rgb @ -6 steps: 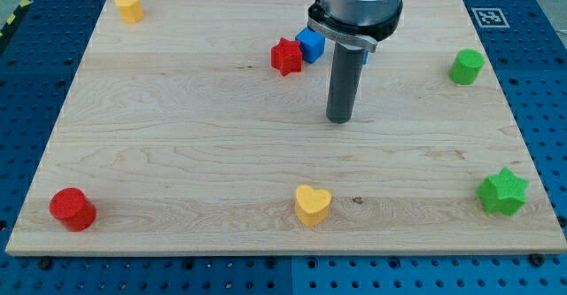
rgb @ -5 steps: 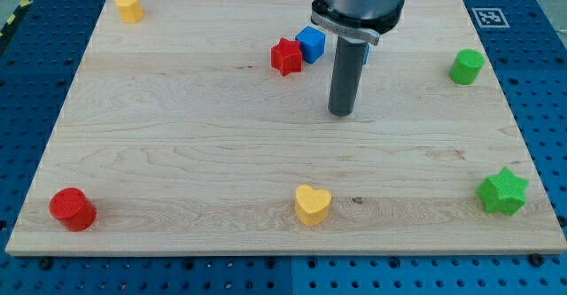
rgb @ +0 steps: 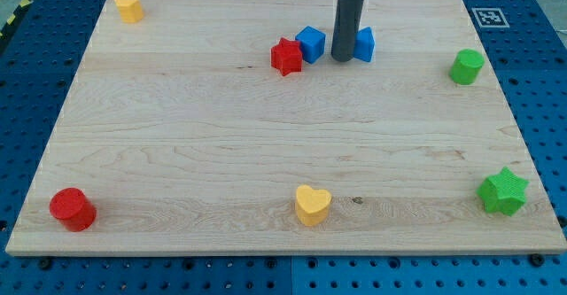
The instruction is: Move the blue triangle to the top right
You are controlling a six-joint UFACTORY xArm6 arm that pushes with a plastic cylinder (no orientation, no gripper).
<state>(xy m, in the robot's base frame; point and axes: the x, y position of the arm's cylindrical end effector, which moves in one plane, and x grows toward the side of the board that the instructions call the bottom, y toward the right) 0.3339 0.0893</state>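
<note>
Though rod-hidden, blue triangle point(rgb: 364, 44) upright.

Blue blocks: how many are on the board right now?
2. One blue block sits beside the red star; the other blue block is at the right of my tip, partly hidden by the rod.

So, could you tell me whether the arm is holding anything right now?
Nothing is held. My tip stands between the blue cube and the blue triangle, close against the triangle.
</note>
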